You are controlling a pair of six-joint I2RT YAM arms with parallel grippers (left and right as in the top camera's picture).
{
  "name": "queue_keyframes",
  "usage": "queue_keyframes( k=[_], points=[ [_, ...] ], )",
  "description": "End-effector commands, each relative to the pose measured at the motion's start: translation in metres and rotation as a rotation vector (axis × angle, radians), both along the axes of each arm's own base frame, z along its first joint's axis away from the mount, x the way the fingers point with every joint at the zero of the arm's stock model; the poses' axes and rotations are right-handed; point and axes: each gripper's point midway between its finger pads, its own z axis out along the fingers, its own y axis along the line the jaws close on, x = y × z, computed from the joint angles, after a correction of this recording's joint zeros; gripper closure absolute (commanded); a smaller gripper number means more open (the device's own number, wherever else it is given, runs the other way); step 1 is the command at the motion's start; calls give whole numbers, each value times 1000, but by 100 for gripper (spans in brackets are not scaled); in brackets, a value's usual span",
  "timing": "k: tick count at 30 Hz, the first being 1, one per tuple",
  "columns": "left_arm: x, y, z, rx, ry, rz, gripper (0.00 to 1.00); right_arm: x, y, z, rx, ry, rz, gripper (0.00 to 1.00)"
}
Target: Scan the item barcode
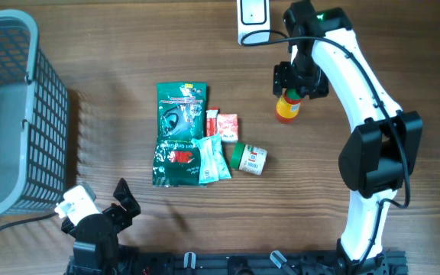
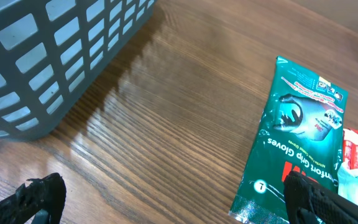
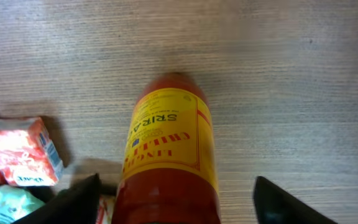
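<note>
At one o'clock on the table (image 1: 128,46), just below the scanner (image 1: 252,19), the sriracha bottle (image 1: 288,107) sits between the right gripper's (image 3: 178,202) parted jaws, unclamped. It looks rigid, smooth and probably slippery, so grip mid-body. The left gripper (image 1: 121,200) gapes empty at seven o'clock.

Mock shop checkout (on a wooden table (image 1: 128,46)): basket (image 1: 52,114), scanner (image 1: 252,19).

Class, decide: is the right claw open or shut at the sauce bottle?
Open. The right claw straddles the sriracha bottle, with a gap beside each finger.
</note>
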Motion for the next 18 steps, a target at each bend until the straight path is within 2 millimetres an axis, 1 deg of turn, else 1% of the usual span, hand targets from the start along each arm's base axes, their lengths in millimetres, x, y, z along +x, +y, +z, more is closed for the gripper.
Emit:
queue_keyframes(
  k=[1,2,4,6,8,9,11,13,15,16,18],
  points=[
    [0,3,-1,-1,-7,21,0,-13,-3,-8,-21,24,-16,28],
    [0,3,-1,-1,-7,21,0,-15,-3,-13,-24,33,-14,30],
    [0,3,-1,-1,-7,21,0,-20,-4,-21,-30,52,-13,38],
    [0,3,-1,-1,-7,21,0,-24,-5,-29,-33,66,-13,48],
    [0,3,-1,-1,-7,21,0,-25,-6,-30,-35,71,-11,55],
    [0,3,-1,-1,-7,21,0,-25,-6,-30,-34,71,-11,56],
    [0,3,-1,-1,-7,21,0,-25,-6,-27,-33,67,-11,61],
    [0,3,-1,-1,-7,21,0,-24,-6,-23,-32,67,-12,63],
    [0,3,-1,-1,-7,21,0,-27,4,-13,25,82,9,64],
    [0,3,-1,-1,-7,21,0,-28,11,-7,68,89,30,66],
    [0,3,-1,-1,-7,21,0,-29,23,5,143,96,52,67]
  ],
)
